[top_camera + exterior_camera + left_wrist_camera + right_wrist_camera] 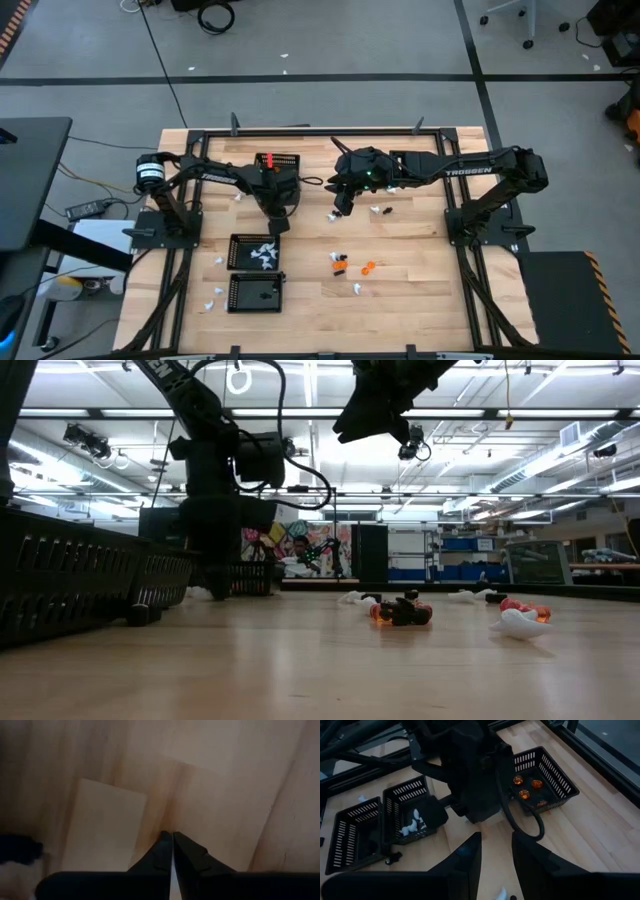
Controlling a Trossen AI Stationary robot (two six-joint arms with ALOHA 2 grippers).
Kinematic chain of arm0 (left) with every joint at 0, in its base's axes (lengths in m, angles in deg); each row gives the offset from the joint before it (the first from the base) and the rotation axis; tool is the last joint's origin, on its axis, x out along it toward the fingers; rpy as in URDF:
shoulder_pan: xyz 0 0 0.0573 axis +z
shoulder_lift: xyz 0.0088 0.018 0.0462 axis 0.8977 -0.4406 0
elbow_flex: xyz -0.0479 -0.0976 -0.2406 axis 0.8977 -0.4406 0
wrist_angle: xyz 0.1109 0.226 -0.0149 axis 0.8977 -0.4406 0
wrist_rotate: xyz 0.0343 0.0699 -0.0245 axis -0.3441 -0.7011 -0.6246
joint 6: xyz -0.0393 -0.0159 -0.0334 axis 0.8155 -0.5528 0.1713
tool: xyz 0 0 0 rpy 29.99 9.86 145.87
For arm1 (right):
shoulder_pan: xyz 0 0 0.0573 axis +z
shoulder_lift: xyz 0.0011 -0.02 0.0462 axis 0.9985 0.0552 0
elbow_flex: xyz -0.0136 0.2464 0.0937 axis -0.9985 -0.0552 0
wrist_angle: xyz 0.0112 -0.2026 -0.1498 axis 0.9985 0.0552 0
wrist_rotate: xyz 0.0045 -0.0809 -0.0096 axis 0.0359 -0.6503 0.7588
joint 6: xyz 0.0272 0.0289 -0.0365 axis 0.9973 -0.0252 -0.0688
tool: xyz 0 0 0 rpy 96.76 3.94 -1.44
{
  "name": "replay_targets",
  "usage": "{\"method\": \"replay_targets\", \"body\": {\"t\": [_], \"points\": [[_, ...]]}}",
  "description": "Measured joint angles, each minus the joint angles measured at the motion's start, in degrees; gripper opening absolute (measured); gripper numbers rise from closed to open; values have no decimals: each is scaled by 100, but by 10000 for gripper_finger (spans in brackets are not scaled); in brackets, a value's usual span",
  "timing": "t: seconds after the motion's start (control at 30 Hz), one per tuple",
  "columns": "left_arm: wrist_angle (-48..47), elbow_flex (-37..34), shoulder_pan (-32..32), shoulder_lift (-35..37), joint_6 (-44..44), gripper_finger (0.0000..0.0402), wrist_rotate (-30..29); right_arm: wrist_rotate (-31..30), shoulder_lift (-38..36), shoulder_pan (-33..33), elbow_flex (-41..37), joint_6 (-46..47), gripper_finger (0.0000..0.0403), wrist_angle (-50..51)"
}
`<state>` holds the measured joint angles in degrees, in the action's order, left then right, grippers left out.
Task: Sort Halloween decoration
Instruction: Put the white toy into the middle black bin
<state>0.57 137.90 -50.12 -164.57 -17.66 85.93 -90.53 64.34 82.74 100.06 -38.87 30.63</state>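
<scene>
The Halloween decoration lies partly sorted. Orange pieces (525, 787) sit in the far mesh basket (555, 770), white ones (412, 827) in the middle basket (236, 250), and a black one in the near basket (255, 292). Loose orange and black pieces (340, 263) and white ones (355, 290) lie on the table toward its near edge. My left gripper (172, 836) points down over bare wood between the far and middle baskets; it is shut and no piece shows between its fingers. My right gripper (496, 840) hangs open and empty high above the table's middle.
More white pieces lie beside the baskets (218, 262), near the table's left edge (215, 298) and under the right arm (380, 210). A black frame (300, 133) runs along the table's edges. The wood right of the loose pieces is bare.
</scene>
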Motion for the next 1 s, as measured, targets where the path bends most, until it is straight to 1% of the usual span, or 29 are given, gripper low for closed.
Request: {"method": "replay_targets", "body": {"t": [0.13,0.33,0.63,1.0], "points": [[29,115,76,8,-65,18,223,0,0,-11,0,-47,113,2],[8,115,131,8,-20,4,632,-65,0,-13,0,-86,113,2],[8,120,131,20,-33,4,654,-87,0,-22,0,-87,113,2],[-13,128,131,28,-69,1,518,-87,0,-22,0,-89,113,2]]}}
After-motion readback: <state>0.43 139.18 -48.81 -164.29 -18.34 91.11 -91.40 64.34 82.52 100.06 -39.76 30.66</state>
